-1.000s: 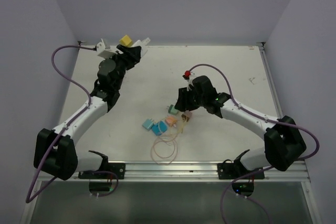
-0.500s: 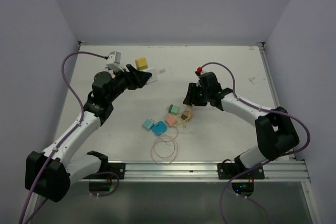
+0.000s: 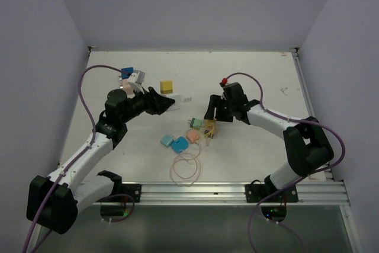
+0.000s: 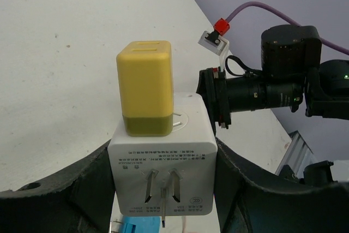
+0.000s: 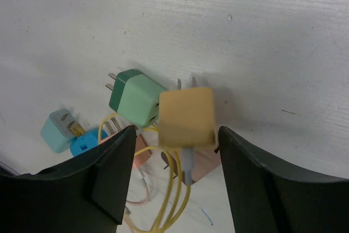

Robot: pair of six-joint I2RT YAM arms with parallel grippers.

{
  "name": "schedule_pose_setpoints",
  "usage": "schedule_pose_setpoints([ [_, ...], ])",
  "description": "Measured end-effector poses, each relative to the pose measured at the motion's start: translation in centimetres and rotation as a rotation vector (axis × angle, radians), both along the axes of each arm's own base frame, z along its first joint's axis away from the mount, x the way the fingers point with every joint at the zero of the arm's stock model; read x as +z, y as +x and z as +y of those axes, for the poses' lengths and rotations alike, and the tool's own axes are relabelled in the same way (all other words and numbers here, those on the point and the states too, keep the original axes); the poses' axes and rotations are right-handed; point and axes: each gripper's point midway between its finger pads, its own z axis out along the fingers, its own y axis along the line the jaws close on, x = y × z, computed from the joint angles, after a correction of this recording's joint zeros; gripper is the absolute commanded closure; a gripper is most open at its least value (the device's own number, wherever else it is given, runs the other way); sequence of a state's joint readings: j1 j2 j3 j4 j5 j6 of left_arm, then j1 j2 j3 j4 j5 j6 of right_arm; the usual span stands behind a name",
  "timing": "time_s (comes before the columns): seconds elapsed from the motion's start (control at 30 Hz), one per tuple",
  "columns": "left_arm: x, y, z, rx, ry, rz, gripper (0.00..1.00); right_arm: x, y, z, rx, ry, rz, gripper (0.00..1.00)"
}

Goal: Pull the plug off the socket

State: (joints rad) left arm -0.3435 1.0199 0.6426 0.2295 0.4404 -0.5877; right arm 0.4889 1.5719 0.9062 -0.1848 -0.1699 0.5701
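Plug (image 4: 145,88), a yellow block, sits pushed into the white socket (image 4: 162,175), which we see clamped between the jaws of the left gripper (image 4: 163,186) above the table (image 3: 254,75). We find the right gripper (image 5: 175,135) with jaws wide apart around a tan plug (image 5: 186,115) on a yellow cable (image 5: 174,200), beside a green plug (image 5: 136,95).

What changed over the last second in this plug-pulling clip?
The left claw, shut on the white socket with the yellow plug still seated, swung from the far-left corner toward the middle of the table. The right claw seems to have widened; the orange plug sits loose inside it. The blue plugs stayed put.
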Motion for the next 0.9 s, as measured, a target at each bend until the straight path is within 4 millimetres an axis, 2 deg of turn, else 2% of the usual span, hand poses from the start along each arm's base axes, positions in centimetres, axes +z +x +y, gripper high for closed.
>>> schedule_pose_setpoints([
  [0.2,-0.4,-0.5,-0.6,-0.065,0.022,-0.024,1.0,0.5,-0.2,0.0,0.009,0.003,-0.007,0.21],
  [0.37,-1.4,-0.8,-1.1,-0.117,0.044,-0.016,1.0,2.9,-0.3,-0.1,0.013,0.026,-0.057,0.17],
  [0.5,-2.0,-1.0,-1.4,-0.155,0.062,-0.018,1.0,6.2,0.1,0.2,0.014,0.067,-0.127,0.14],
  [0.67,-2.5,-1.5,-2.0,-0.201,0.074,-0.018,1.0,11.4,0.6,1.5,0.017,0.174,-0.213,0.11],
  [0.8,-2.6,-2.2,-2.9,-0.235,0.08,-0.026,1.0,15.7,0.5,3.3,0.031,0.274,-0.278,0.08],
  [0.9,-2.8,-2.8,-3.7,-0.262,0.083,-0.021,1.0,17.8,0.2,4.8,0.055,0.338,-0.305,0.07],
])
